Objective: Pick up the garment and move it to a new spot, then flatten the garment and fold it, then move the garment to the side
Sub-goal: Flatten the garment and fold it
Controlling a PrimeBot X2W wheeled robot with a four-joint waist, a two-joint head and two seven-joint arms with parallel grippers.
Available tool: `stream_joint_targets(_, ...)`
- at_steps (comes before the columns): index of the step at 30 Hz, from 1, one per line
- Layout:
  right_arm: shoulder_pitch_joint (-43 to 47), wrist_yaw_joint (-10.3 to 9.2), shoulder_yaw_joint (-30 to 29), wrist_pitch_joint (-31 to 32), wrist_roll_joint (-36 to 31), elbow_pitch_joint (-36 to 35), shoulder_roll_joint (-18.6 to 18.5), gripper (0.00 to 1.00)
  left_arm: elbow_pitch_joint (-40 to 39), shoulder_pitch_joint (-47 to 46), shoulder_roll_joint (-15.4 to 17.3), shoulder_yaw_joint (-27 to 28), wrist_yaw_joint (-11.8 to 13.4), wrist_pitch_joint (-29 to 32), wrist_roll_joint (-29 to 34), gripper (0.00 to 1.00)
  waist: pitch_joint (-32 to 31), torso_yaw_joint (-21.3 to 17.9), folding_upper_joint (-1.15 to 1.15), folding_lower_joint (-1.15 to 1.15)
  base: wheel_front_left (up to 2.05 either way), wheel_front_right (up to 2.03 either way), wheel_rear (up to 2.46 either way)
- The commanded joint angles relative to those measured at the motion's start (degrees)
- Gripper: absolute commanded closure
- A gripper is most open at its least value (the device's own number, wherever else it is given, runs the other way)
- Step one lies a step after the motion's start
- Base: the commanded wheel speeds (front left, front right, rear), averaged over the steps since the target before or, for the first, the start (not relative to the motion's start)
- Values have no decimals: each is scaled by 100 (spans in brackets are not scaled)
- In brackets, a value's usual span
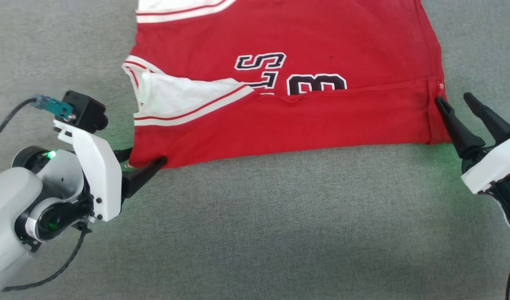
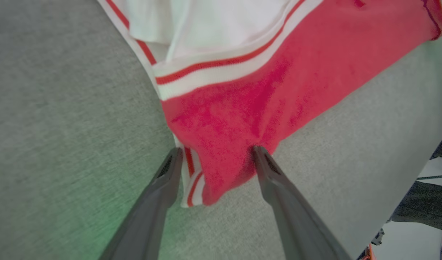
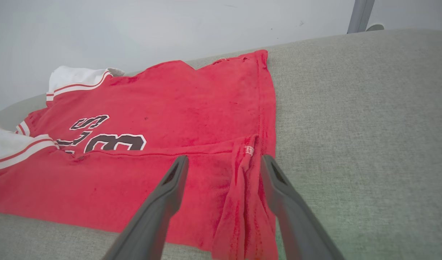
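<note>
On nubbly grey fabric [image 1: 259, 208] — folded red garment [image 1: 288, 121]; left claw [image 2: 216, 149], right claw [image 1: 453, 98] agape.

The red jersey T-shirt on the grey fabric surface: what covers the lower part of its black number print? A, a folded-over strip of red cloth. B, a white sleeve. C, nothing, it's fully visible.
A: the near strip of the red jersey T-shirt lies folded over the black number print, hiding its bottom.

Bench [image 1: 279, 225]: grey woven cloth covering, lower frame of the head view.
Wall [image 3: 152, 29]: plain, pale, behind the bench, upper frame of the right wrist view.
Post [image 3: 358, 14]: grey, upright, upper right.
Dark bulky item [image 2: 423, 213]: beyond the bench edge, lower right of the left wrist view; kind unclear.
</note>
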Motion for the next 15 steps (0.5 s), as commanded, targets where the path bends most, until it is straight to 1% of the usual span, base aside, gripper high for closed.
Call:
stream_joint_targets(1,-47,0,-40,46,-64,-107,26,0,132,-118,-40,-61,40,138,20,0,127,-100,0,0,0,0,0)
stream_joint_targets(3,-76,0,-78,87,-96,-187,47,0,317,-140,-157,-116,20,251,-1,0,208,-141,0,0,0,0,0)
stream_joint_targets(4,-75,0,-96,104,-117,-223,55,0,408,-133,-220,-143,-10,314,-52,9,243,-161,0,0,0,0,0)
stream_joint_targets(5,-75,0,-113,130,-153,-254,63,0,501,-134,-281,-162,-51,364,-91,25,276,-177,0,0,0,0,0)
stream_joint_targets(6,-79,0,-122,154,-165,-277,75,0,608,-139,-338,-183,-56,414,-127,53,302,-190,0,0,0,0,0)
stream_joint_targets(7,-83,0,-130,182,-189,-292,86,0,702,-140,-387,-222,-98,463,-141,67,321,-200,0,0,0,0,0)
stream_joint_targets(8,-77,0,-136,214,-202,-300,85,0,762,-125,-437,-260,-156,505,-170,100,332,-204,0,0,0,0,0)
stream_joint_targets(11,-56,0,-93,382,-298,-362,18,0,845,-100,-565,-300,-337,551,-224,100,355,-209,0,0,0,0,0)
stream_joint_targets(13,-111,0,-7,579,-480,-445,-135,0,858,-100,-591,-259,-418,515,-278,100,374,-199,0,0,0,0,0)
stream_joint_targets(15,-175,0,76,909,-589,-514,-257,0,855,-144,-613,-259,-467,505,-247,100,390,-176,0,0,0,0,0)
